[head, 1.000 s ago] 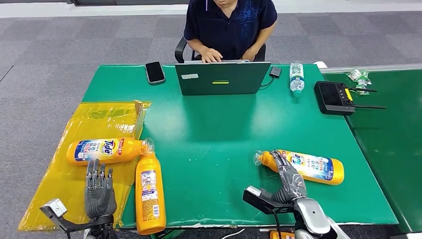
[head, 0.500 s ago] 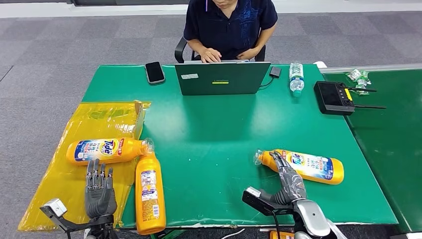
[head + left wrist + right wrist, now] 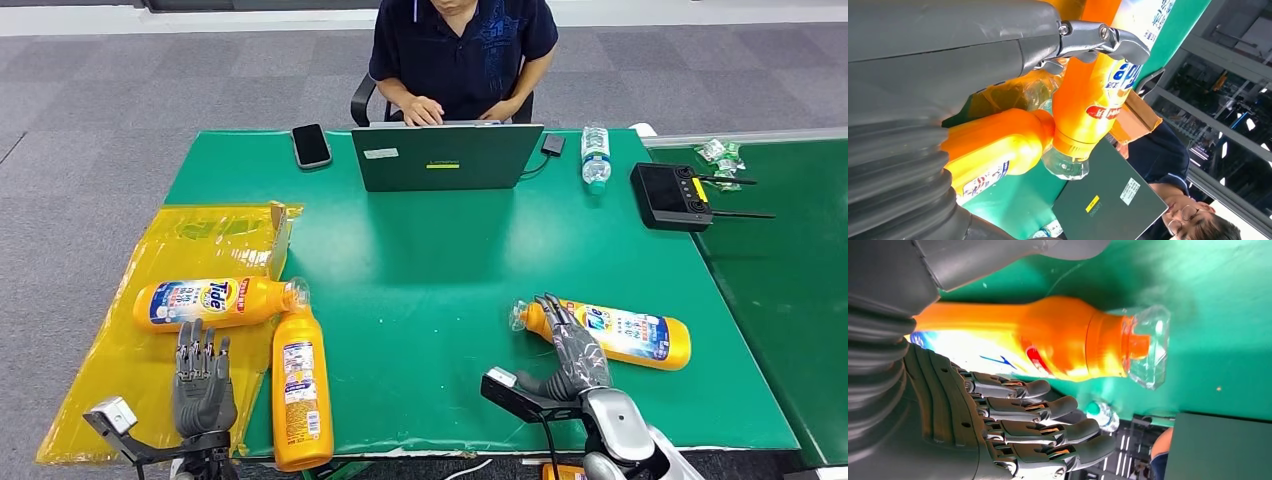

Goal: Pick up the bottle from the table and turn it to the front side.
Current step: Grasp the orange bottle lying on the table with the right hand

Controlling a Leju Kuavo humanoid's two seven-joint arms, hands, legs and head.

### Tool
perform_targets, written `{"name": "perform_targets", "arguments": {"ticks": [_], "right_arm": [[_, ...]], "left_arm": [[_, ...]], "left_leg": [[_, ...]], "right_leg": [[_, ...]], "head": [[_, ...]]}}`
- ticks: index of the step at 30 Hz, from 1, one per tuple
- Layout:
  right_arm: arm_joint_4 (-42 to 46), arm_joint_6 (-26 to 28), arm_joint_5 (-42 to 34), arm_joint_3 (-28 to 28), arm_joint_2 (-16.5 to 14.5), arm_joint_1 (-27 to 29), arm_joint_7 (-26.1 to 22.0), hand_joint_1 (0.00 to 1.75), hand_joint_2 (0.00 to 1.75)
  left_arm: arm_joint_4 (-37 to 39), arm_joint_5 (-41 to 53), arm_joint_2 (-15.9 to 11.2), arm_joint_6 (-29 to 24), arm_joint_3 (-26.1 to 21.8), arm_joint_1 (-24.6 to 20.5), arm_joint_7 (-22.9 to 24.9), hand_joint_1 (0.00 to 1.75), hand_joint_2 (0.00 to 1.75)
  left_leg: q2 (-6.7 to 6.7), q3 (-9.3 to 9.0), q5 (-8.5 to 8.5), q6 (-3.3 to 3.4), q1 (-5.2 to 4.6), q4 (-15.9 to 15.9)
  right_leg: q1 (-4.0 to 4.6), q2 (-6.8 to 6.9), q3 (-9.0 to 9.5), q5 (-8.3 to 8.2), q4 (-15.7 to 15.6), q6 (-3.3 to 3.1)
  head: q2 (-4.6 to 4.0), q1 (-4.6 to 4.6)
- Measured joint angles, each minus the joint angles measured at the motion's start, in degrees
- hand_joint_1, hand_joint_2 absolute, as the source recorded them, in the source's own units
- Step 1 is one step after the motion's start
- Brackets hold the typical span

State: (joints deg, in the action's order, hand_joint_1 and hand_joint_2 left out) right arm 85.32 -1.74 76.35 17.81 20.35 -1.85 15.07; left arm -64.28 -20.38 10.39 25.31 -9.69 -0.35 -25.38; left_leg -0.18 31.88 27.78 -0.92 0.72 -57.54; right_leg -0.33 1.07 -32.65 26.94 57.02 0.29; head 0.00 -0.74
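An orange Tide bottle (image 3: 635, 337) lies on its side on the green table (image 3: 430, 290), clear cap pointing left. My right hand (image 3: 572, 350) reaches over its neck with fingers extended and apart. In the right wrist view the bottle (image 3: 1038, 345) lies between the thumb and the straight fingers (image 3: 1048, 427), which do not grip it. Two more orange bottles lie at the left: one (image 3: 215, 300) across the yellow sheet, one (image 3: 300, 385) pointing away from me. My left hand (image 3: 203, 385) hovers open beside them, holding nothing. Both bottles (image 3: 1083, 100) (image 3: 993, 150) appear past its fingers (image 3: 1118, 42).
A person (image 3: 455, 50) sits at the far edge behind a laptop (image 3: 440, 155). A phone (image 3: 311, 145), a water bottle (image 3: 596, 157) and a black controller (image 3: 670, 195) lie along the back. A yellow plastic sheet (image 3: 130, 350) covers the left edge. A second green table (image 3: 790, 260) adjoins on the right.
My right hand has crept slightly forward over the bottle's neck. The left hand and all bottles stay where they were.
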Motion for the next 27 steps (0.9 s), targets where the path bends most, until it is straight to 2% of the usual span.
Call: {"name": "perform_targets", "arguments": {"ticks": [10, 27], "right_arm": [[-3.5, 0.3, 1.2, -4.6, -0.6, -0.9, 0.5, 0.00, 1.75], [-8.0, 0.2, 4.1, -7.9, -2.7, -2.2, 1.5, 0.00, 1.75]], "left_arm": [[0.0, 0.5, 0.3, 0.8, 0.0, 0.2, 0.1, 0.00, 1.75], [0.3, 0.4, 0.5, 1.0, 0.0, 0.1, -0.1, 0.00, 1.75]], "left_leg": [[0.00, 0.02, 0.01, 0.01, -0.02, 0.0], [0.01, 0.01, 0.01, 0.01, -0.02, 0.0]], "right_leg": [[-0.02, 0.00, -0.02, 0.00, 0.0, 0.00], [-0.02, -0.01, -0.02, 0.00, 0.0, 0.00]], "head": [[0.00, 0.00], [0.00, 0.00]]}}
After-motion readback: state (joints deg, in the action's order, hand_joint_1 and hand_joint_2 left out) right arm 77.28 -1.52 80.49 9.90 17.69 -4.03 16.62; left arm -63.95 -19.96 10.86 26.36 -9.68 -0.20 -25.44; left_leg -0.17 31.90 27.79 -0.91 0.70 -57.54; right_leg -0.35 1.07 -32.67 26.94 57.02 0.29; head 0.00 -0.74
